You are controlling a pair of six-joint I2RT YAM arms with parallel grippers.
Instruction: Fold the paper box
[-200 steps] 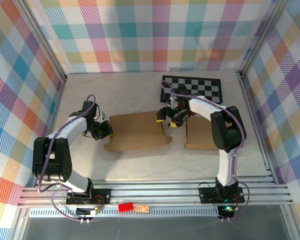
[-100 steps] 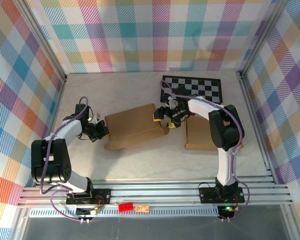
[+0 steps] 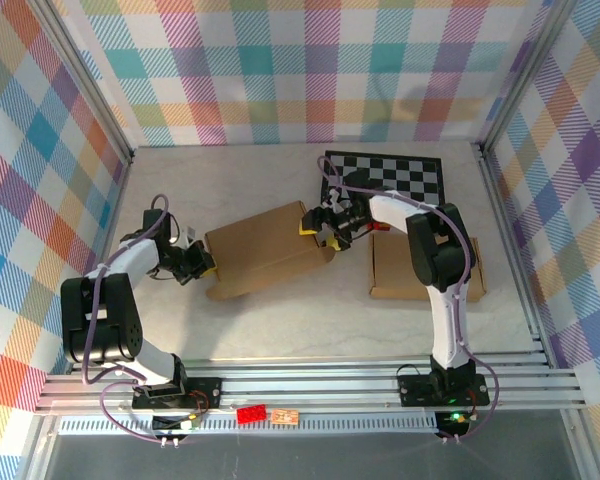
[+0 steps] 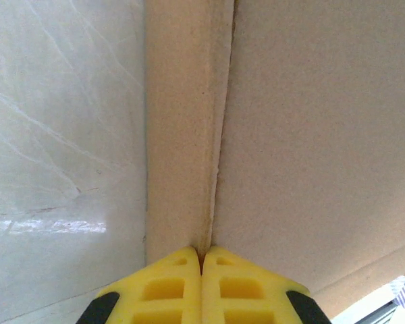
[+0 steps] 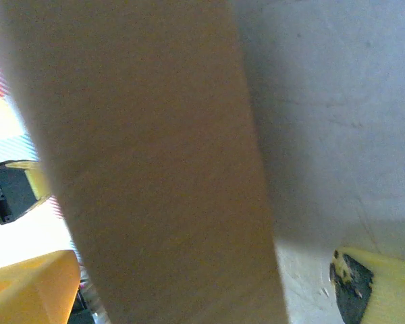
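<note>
Item: paper box [image 3: 265, 250], flat brown cardboard, lying skewed on table [image 3: 280, 325], centre-left, betw. both arms. L gripper [image 3: 202, 263]: yellow pads [image 4: 169, 290] pressed together, pinching the box's left edge. R gripper [image 3: 320, 225]: jaws wide, straddling the box's far-right corner, cardboard panel betw. its fingers [image 5: 27, 290], not clamped. Also: b/w checkerboard mat [image 3: 385, 178] at rear; second cardboard piece [image 3: 390, 275] to the right, apart from the box.

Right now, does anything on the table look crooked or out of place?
Yes. The larger cardboard blank lies askew, its right end angled toward the back, while the smaller cardboard piece to its right sits square. The left pincer is shut at its left edge; the open right pincer straddles its right end.
</note>
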